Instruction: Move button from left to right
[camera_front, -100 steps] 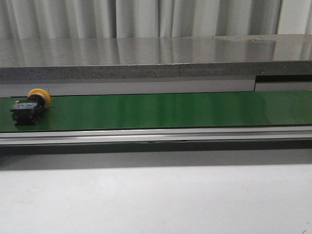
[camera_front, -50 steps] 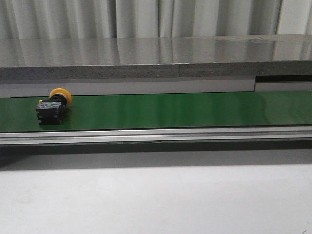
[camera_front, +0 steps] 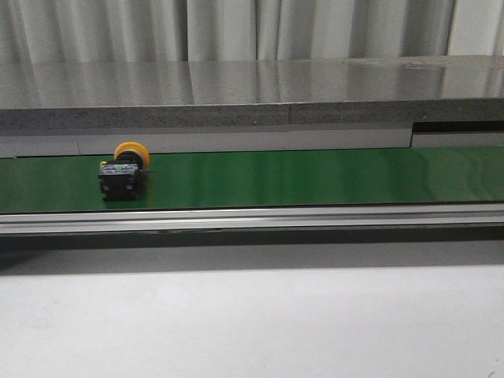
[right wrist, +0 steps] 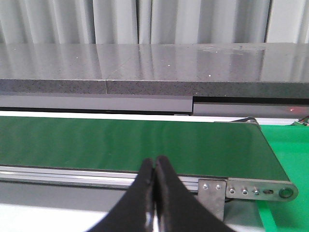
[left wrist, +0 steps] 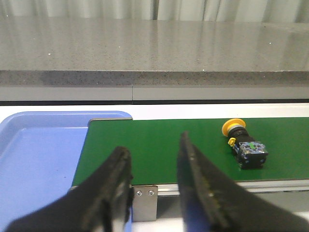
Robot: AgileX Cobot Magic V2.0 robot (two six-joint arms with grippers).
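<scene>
- one button (camera_front: 123, 169) lies on its side on the green conveyor belt (camera_front: 315, 177), yellow head toward the far edge, dark body with blue-green marks toward the near rail (camera_front: 252, 218).
- over the last second it has slid steadily rightward along the belt with no pincer touching it; the belt looks to be carrying it, so the move from left to right is under way but early, the button being in the left part of the belt with most of the run ahead.
- left pincer (left wrist: 153, 169) stands open at a moderate gap and holds nothing; it hangs near the belt's left end, over the blue tray (left wrist: 38, 154), and the button sits well apart from it further along.
- right pincer (right wrist: 154, 186) is closed, fingertips pressed together and empty, poised by the near rail close to the belt's right end roller bracket (right wrist: 256, 189).
- edges: a grey stone ledge (camera_front: 236, 98) overhangs behind the belt, and the metal rail bounds the near side, so the button travels in a fairly narrow lane.
- open room: the belt ahead of the button is bare all the way right, and the white worktop (camera_front: 252, 323) in front gives free space for an arm to come in.
</scene>
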